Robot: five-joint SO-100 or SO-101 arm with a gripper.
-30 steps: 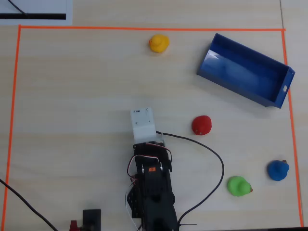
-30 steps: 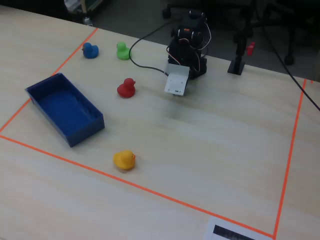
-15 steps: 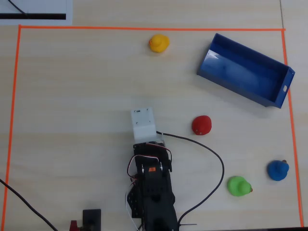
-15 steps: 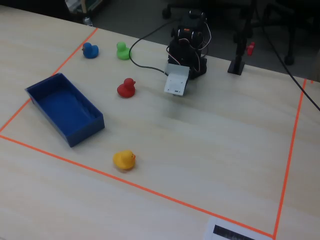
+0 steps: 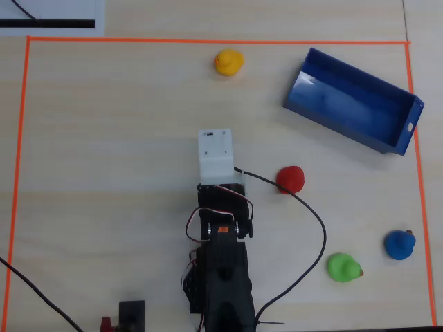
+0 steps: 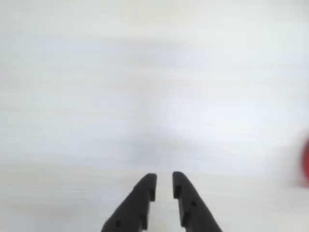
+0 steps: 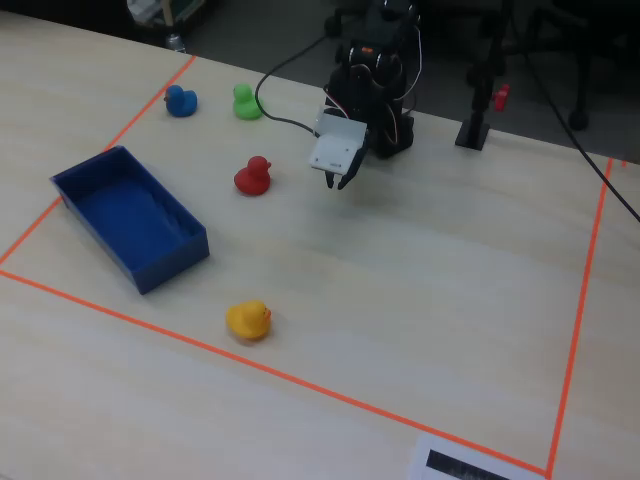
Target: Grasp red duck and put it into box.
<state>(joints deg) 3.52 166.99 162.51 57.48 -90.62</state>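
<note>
A: Starting nearest the fixed camera, what sits on the worktop (image 7: 420, 300)?

B: A yellow duck (image 7: 248, 320) in the lower left of centre, just inside the orange tape line (image 7: 300, 380). Left of it and a little further back lies the blue box (image 7: 150, 262), empty, at an angle.

A: And the red duck?

B: The red duck (image 7: 253, 176) stands on the worktop to the right of the box, well apart from it, left of centre. In the overhead view it is right of centre (image 5: 290, 179), with the black cable (image 5: 311, 214) running close past it.

A: The pincer?

B: The pincer (image 7: 338, 181) hangs to the right of the red duck, holding nothing. In the wrist view its two black fingers (image 6: 140, 200) are nearly pressed together, only a narrow slit between them.

A: Furthest back?

B: A green duck (image 7: 244, 102) and a blue duck (image 7: 180, 100), upper left.
</note>
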